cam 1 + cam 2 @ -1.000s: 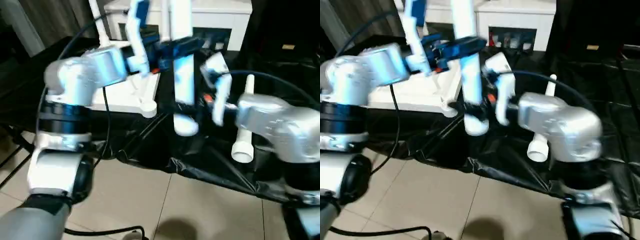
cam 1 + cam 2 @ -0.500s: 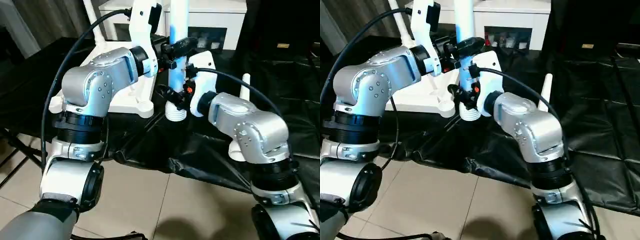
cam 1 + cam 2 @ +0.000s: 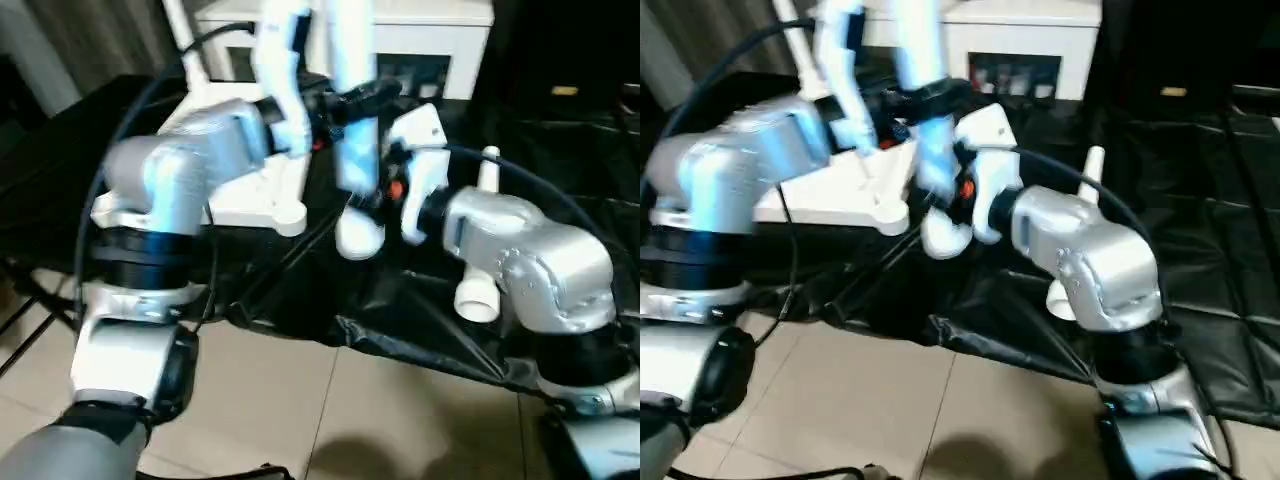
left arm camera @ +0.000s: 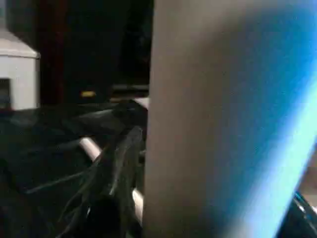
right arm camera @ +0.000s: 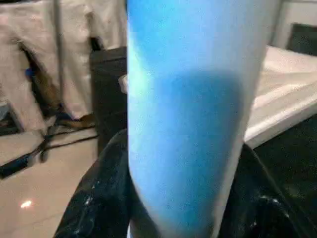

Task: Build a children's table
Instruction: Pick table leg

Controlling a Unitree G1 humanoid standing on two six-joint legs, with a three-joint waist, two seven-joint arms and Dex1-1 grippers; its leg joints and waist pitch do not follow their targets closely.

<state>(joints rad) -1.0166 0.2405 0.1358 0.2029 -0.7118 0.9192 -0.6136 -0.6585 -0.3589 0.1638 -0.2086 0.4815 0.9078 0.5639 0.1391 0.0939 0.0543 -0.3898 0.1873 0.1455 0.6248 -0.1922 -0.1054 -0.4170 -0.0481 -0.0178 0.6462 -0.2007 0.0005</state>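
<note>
Leg (image 3: 355,150) upright | both fingers clamp it | tabletop (image 3: 255,195) behind-left | spare leg (image 3: 480,290) right | cabinet (image 3: 440,30) beyond

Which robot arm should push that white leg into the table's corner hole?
Probably the left. Both pincers hold the upright leg, but the left pincer grips it higher and on the side nearer the tabletop. The right pincer grips low, near its wide end.

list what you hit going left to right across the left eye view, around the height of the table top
robot's left forearm → white table top → upright table leg held between the grippers → robot's right forearm, with another leg lying on the black-covered table partly behind it
</note>
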